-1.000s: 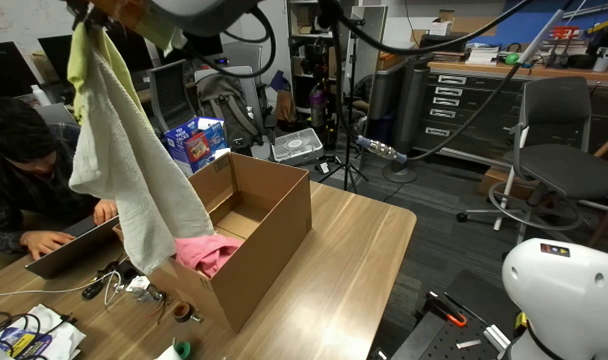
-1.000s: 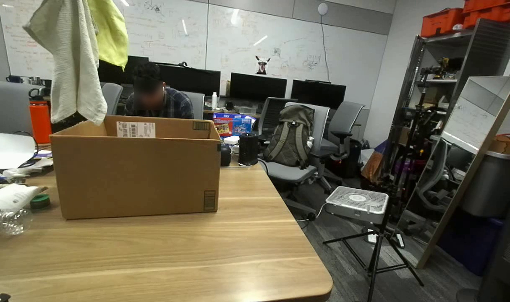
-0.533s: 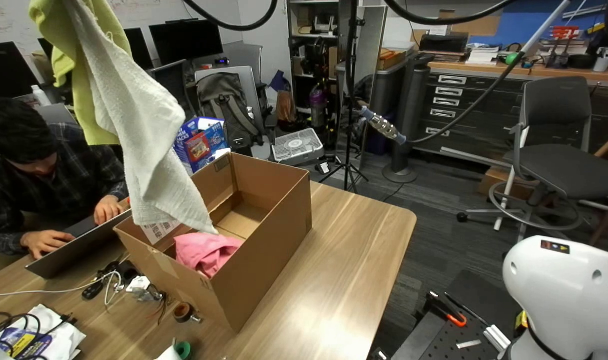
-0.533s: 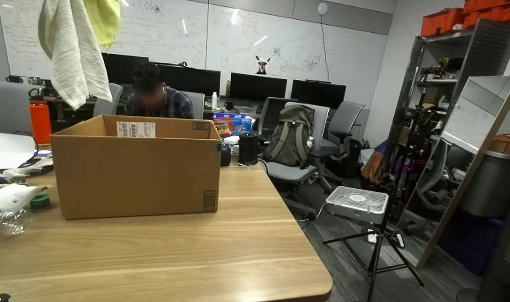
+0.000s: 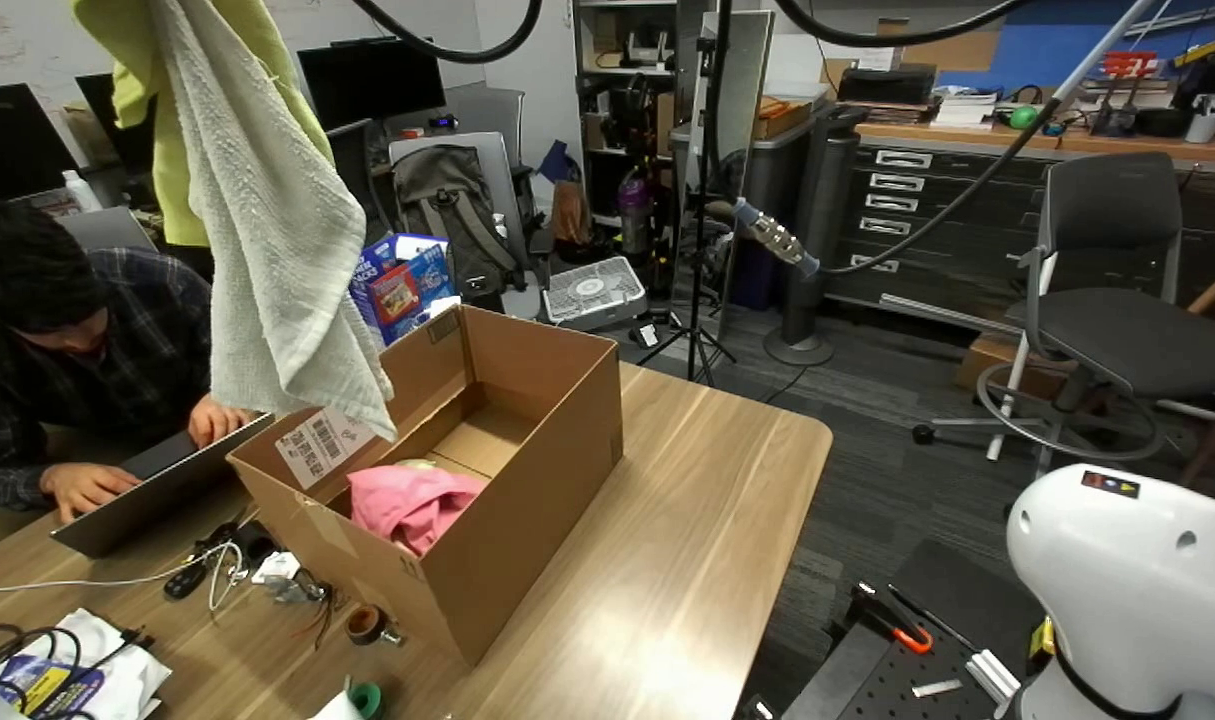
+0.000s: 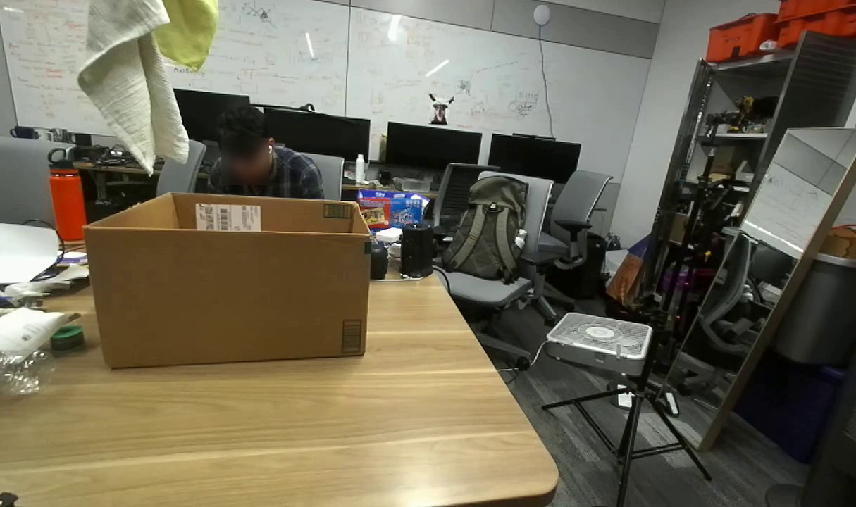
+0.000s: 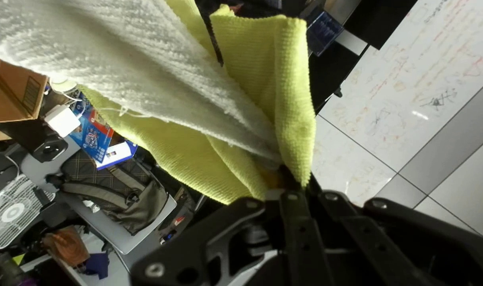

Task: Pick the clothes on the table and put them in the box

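In the wrist view my gripper [image 7: 291,176] is shut on bunched cloth: a yellow-green garment [image 7: 295,91] and a whitish cream garment [image 7: 146,75] hang together from it. Both exterior views show these two dangling at the upper left, with the gripper itself above the frame. The cream cloth's lower tip hangs over the near-left part of the cardboard box [image 5: 537,520], roughly at rim height or above. Inside the box lies a pink garment [image 5: 412,500], with a small pale piece of fabric [image 5: 419,464] behind it. The box stands on the wooden table [image 6: 294,422].
A person sits at a laptop [image 5: 167,490] just beyond the box. Cables, a brown tape roll [image 5: 367,624], a green tape roll [image 6: 67,338] and plastic wrapping [image 6: 19,345] lie beside it. A blue snack carton [image 6: 392,209] stands behind. An orange bottle [image 6: 67,201] is at the left.
The two held garments have risen, uncovering the box's white label and near rim. The arm's end has gone up out of the exterior view. The pink garment and box have stayed put.
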Robot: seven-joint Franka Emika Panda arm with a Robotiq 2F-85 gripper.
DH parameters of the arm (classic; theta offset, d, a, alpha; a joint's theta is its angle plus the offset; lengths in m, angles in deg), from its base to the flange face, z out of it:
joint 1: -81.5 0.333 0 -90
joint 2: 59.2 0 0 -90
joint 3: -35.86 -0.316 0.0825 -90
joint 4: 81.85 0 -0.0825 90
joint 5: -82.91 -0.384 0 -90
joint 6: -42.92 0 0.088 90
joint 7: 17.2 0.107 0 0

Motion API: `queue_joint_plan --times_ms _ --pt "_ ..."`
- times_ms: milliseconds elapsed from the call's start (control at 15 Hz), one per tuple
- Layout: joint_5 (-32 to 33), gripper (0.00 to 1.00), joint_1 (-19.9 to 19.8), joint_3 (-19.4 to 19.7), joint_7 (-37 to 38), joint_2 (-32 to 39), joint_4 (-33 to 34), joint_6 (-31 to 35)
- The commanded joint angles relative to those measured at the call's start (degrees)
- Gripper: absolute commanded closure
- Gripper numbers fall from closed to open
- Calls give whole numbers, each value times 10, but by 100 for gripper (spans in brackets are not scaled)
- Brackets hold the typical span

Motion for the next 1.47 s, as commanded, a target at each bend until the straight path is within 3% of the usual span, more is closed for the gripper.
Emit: queue_joint_plan --times_ms 0,533,1067,1133,1267,1400 --pt "62 99 -20 -35 66 -20 0 -22" --pt "122 99 -50 -49 166 -20 3 -50" --pt "141 99 -53 -50 210 -13 3 -65" --pt "135 71 -51 -50 205 -15 0 -68" --pt "128 65 -48 -51 192 -18 -6 -70" --pt "121 49 -46 -51 185 -22 -12 -70"
